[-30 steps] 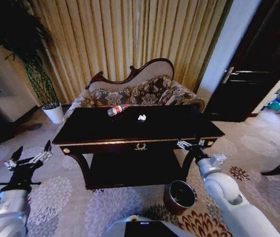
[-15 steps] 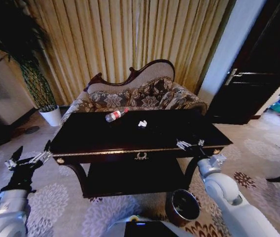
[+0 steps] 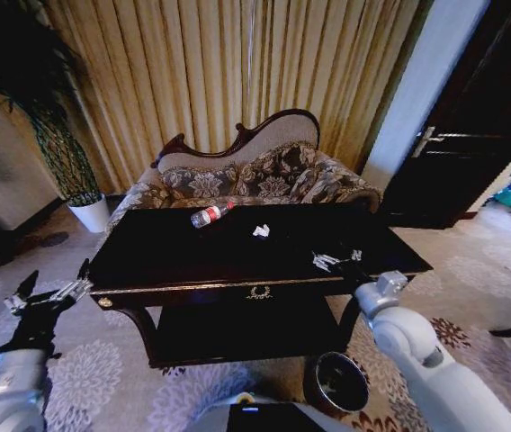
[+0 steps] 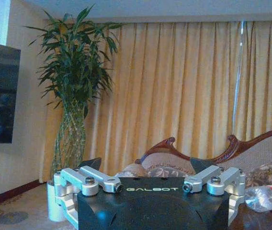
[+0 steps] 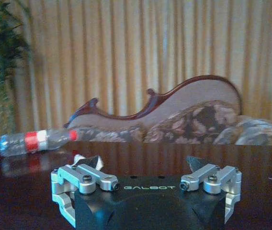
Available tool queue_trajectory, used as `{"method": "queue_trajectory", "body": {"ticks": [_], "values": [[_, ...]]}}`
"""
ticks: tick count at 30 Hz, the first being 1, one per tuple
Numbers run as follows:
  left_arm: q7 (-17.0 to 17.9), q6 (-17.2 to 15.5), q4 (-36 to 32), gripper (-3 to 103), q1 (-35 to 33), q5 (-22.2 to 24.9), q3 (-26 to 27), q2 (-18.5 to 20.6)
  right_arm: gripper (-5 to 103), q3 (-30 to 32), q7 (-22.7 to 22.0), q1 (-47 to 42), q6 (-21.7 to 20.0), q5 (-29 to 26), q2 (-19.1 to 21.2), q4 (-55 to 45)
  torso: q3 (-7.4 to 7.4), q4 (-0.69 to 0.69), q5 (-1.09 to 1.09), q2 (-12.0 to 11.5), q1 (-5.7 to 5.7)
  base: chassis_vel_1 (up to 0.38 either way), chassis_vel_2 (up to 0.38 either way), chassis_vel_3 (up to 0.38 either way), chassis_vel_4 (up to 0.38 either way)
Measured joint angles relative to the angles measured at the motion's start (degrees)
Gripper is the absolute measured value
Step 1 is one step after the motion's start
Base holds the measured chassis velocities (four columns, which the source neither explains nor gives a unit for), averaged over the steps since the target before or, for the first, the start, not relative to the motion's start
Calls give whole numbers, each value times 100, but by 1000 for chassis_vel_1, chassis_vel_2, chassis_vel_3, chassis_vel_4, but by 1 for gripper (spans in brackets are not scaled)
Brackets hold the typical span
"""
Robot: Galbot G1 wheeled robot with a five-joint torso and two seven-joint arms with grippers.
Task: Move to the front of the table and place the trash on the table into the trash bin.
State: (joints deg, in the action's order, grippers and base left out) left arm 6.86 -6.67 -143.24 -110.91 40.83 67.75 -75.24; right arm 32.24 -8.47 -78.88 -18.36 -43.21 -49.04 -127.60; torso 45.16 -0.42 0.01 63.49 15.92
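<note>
Hovering over table [image 3: 192,256] front edge, right claw [image 3: 336,260] open, empty; left claw [image 3: 47,293] open, empty.

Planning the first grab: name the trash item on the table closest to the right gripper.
The white paper scrap, nearer the right gripper than the bottle.

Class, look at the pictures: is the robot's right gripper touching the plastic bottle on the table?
Apart. In the head view the right gripper is over the table's front right part, while the bottle lies near the far edge, with bare tabletop between them.
</note>
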Motion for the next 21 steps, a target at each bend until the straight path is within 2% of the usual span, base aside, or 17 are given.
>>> {"method": "queue_trajectory", "body": {"ticks": [5, 8, 11, 12, 15, 16, 21], "values": [[16, 0, 0, 100, -17, -22, -2, 3, 100, -239, 136, 401, -212, -374, 366, 174, 2, 1, -2, -1, 3, 0, 0, 0, 0], [8, 47, 0, 100, -6, -34, -73, 1, 100, -591, 144, 927, -484, -902, 657, 356, 1, 1, -2, -1, 2, 0, 0, 0, 0], [-47, 137, 0, 100, -1, -14, -108, 0, 100, -918, 144, 1364, -600, -1041, 784, 496, 1, 0, -1, -1, 2, 0, 0, 0, 0], [-47, 137, 0, 100, -1, -14, -108, 0, 100, -918, 144, 1364, -600, -1041, 784, 496, 1, 0, -1, -1, 2, 0, 0, 0, 0], [-100, 204, 0, 100, -5, 2, -81, 11, 100, -1486, 143, 2188, -675, -1190, 854, 740, 1, 1, -2, -1, 2, 0, 0, 0, 0], [-100, 204, 0, 100, -5, 2, -81, 11, 100, -1486, 143, 2188, -675, -1190, 854, 740, 1, 1, -2, -1, 2, 0, 0, 0, 0], [-99, 219, 0, 100, -51, -26, -29, -11, 100, -2280, 137, 3121, -843, -1482, 774, 1159, 1, 1, -3, -1, 2, 0, 0, 0, 0]]}}
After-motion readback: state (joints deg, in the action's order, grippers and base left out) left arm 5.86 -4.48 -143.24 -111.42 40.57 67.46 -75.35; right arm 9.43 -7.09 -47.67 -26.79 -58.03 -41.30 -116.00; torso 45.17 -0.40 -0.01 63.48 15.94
